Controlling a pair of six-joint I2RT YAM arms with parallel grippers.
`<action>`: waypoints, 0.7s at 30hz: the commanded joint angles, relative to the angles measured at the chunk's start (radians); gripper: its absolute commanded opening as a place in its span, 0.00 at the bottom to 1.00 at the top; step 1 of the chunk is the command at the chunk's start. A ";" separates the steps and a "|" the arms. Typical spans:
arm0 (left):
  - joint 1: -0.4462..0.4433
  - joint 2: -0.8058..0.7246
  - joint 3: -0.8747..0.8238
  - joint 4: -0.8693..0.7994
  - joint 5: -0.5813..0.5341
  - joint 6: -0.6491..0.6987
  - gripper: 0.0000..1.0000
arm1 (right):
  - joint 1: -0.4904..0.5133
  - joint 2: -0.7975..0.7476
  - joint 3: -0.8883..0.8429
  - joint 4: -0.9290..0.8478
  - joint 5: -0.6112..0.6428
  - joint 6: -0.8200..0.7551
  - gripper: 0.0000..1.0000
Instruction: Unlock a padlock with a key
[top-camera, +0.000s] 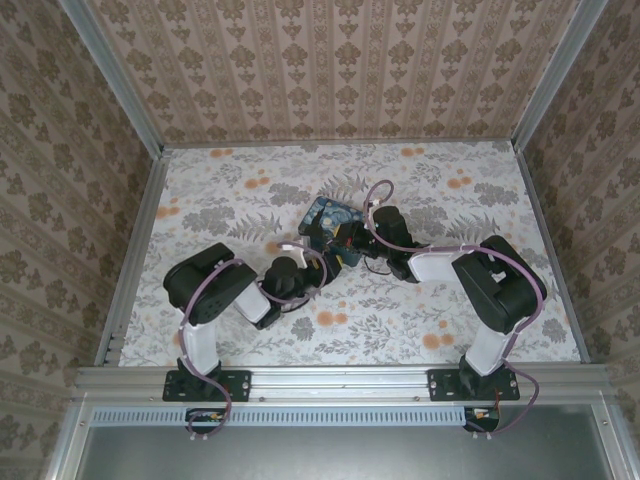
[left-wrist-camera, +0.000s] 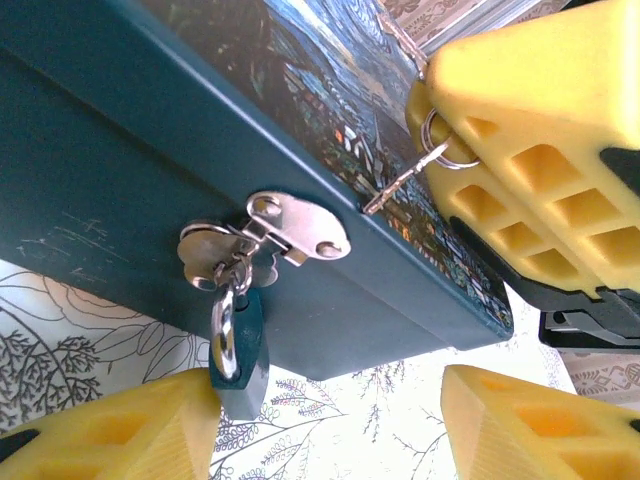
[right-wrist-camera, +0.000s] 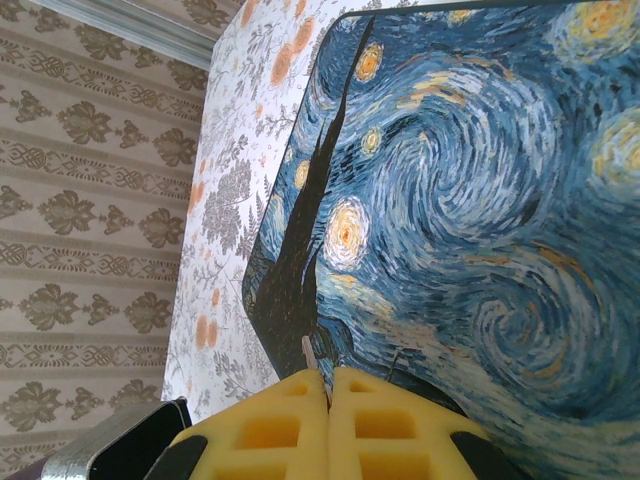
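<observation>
The small dark-teal padlock (left-wrist-camera: 240, 355) hangs by its silver shackle from the metal hasp (left-wrist-camera: 290, 232) on the side of the starry-night box (left-wrist-camera: 130, 140). My left gripper (left-wrist-camera: 325, 405) is open below the box. The padlock sits just beside its left finger (left-wrist-camera: 120, 435), and the right finger (left-wrist-camera: 545, 430) stands far off. My right gripper (right-wrist-camera: 327, 375) is shut on the key (left-wrist-camera: 405, 180), whose slim blade sticks out over the box lid (right-wrist-camera: 470, 200) with the key ring (left-wrist-camera: 450, 140) against the yellow pad. The key tip (right-wrist-camera: 308, 352) also pokes out between the closed fingers.
The box (top-camera: 333, 222) lies at the middle of the flowered table (top-camera: 230, 190), with both grippers, left (top-camera: 312, 258) and right (top-camera: 352, 240), crowded at its near side. Wallpapered walls close in the table on three sides.
</observation>
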 joint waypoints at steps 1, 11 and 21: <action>-0.002 0.042 0.010 -0.002 -0.032 -0.015 0.62 | 0.006 0.047 -0.021 -0.086 -0.011 0.009 0.00; 0.042 0.101 0.013 -0.008 -0.071 -0.033 0.57 | 0.006 0.046 -0.020 -0.087 -0.011 0.012 0.00; 0.058 0.123 0.031 -0.070 -0.026 -0.003 0.49 | 0.006 0.048 -0.015 -0.092 -0.011 0.012 0.00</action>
